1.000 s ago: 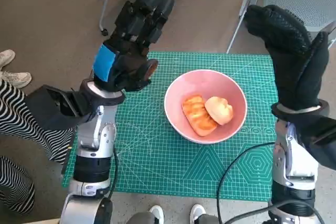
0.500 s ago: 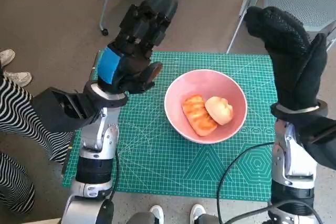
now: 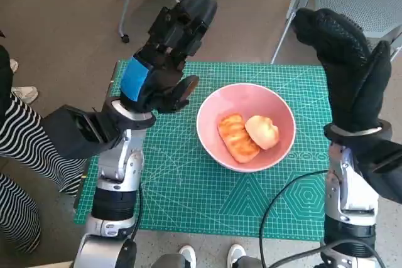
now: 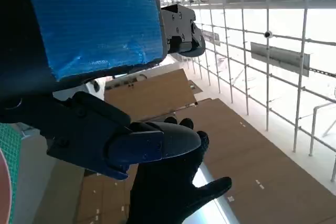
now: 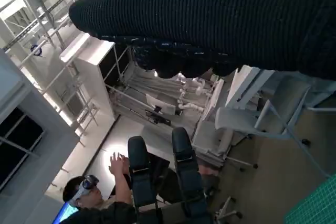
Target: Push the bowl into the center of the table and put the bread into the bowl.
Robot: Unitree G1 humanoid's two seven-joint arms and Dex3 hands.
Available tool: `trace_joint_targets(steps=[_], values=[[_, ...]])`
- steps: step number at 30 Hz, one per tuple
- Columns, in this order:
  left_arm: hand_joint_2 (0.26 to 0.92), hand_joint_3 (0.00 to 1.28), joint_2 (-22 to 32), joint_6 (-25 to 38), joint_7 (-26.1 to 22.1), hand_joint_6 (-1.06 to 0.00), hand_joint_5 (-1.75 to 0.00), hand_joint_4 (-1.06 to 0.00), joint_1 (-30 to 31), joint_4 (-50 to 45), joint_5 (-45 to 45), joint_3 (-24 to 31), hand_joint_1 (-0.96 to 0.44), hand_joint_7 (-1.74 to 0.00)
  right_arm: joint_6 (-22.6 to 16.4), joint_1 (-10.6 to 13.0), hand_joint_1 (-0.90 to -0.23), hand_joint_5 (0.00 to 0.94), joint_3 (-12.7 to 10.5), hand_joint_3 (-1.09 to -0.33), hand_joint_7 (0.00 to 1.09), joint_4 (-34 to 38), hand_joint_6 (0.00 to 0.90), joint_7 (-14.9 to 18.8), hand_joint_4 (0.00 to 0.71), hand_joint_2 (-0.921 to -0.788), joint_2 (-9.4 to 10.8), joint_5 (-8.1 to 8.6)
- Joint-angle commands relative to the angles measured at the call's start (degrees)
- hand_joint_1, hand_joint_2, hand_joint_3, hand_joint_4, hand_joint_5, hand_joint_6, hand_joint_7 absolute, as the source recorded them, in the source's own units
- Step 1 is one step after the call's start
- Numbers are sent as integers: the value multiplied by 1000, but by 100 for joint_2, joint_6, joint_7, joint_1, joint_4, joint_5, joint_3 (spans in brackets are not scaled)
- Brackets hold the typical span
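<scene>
Head view: a pink bowl (image 3: 245,127) sits near the middle of a green cutting mat (image 3: 188,186) that covers the table. Two pieces of bread lie side by side inside it: a ridged, orange-brown piece (image 3: 237,137) toward the robot's left and a paler round bun (image 3: 262,132) touching it on the right. The left hand (image 3: 164,61) is raised above the mat's far left part, beside the bowl but apart from it, fingers extended together and holding nothing. The right hand (image 3: 348,70) is raised above the mat's right edge, fingers straight and upright, thumb apart, also empty. Striped trouser legs (image 3: 22,149) of a person show at the left edge. Left wrist view: the taped hand back (image 4: 94,22), with the gloved right hand (image 4: 176,192) beyond it. Right wrist view: the glove (image 5: 220,19) above, a seated person (image 5: 100,203) below.
</scene>
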Motion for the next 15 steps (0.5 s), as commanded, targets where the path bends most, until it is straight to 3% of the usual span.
trace_joint_targets(steps=[1,15], values=[[911,503,21,74,-26,1,-24,-49,59,-126,-69,-6,-671,-485,61,118,-701,2,34,-659,565,33,78,-24,213,-921,50,-51],[909,489,-4,-5,67,1,-39,-51,114,-153,33,5,-653,-525,81,36,-700,0,75,-667,568,101,74,-51,210,-921,29,-129]])
